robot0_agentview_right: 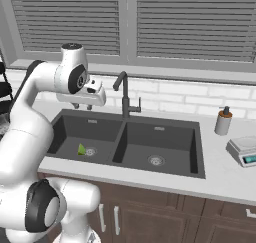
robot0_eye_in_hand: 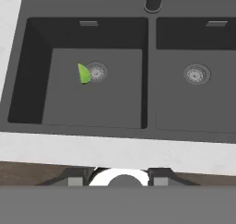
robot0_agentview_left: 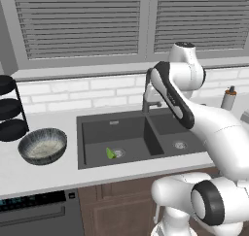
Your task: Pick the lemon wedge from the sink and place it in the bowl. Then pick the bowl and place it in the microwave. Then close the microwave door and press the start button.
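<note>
The lemon wedge (robot0_agentview_left: pixel 111 153) lies on the floor of the left basin of the sink (robot0_agentview_left: pixel 97 133), just beside the round metal drain (robot0_eye_in_hand: pixel 97 72). The bowl (robot0_agentview_left: pixel 43 145) stands upright on the pale worktop (robot0_agentview_left: pixel 44 174) to the left of the sink, apart from it, with a wire rack (robot0_agentview_left: pixel 10 109) of black plates behind it. The end effector (robot0_agentview_right: pixel 82 106) hangs above the front edge of the left basin, well clear of the wedge, holding nothing; whether its fingers are apart or together I cannot tell. A dark faucet (robot0_agentview_right: pixel 124 94) rises behind the divider between the basins. On the worktop right of the sink stand a small bottle (robot0_agentview_right: pixel 223 121) and a scale (robot0_agentview_right: pixel 244 151).
</note>
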Motion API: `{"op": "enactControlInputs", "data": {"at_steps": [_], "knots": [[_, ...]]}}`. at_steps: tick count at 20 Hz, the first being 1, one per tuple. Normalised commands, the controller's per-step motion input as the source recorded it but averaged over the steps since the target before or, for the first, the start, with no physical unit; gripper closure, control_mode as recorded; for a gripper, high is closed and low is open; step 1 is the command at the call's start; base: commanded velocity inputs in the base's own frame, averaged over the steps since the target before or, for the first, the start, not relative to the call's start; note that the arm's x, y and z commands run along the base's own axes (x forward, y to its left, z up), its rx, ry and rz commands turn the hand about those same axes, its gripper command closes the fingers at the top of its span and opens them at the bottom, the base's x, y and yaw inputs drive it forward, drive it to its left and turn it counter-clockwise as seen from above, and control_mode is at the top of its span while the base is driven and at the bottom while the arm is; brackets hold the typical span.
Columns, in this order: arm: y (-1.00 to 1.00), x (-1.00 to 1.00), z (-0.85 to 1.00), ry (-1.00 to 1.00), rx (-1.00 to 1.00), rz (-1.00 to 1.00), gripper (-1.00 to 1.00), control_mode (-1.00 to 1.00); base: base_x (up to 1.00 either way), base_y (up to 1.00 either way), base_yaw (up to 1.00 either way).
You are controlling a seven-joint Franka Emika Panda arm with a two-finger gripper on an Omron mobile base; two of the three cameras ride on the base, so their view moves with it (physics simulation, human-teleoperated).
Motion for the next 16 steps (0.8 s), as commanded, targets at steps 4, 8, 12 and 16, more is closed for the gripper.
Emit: {"op": "enactControlInputs", "data": {"at_steps": [4, 8, 12, 16], "knots": [[0.03, -0.29, 0.0, -0.01, 0.0, 0.03, -1.0, -1.0, 0.0, 0.0, 0.0], [0.31, -0.68, -0.06, -0.02, 0.0, 0.09, -1.0, -1.0, 0.0, 0.0, 0.0], [0.47, -0.37, -0.23, 0.0, 0.0, 0.1, -1.0, -1.0, 0.0, 0.0, 0.0], [0.53, 0.0, -0.27, 0.0, -0.01, 0.08, -1.0, -1.0, 0.0, 0.0, 0.0]]}}
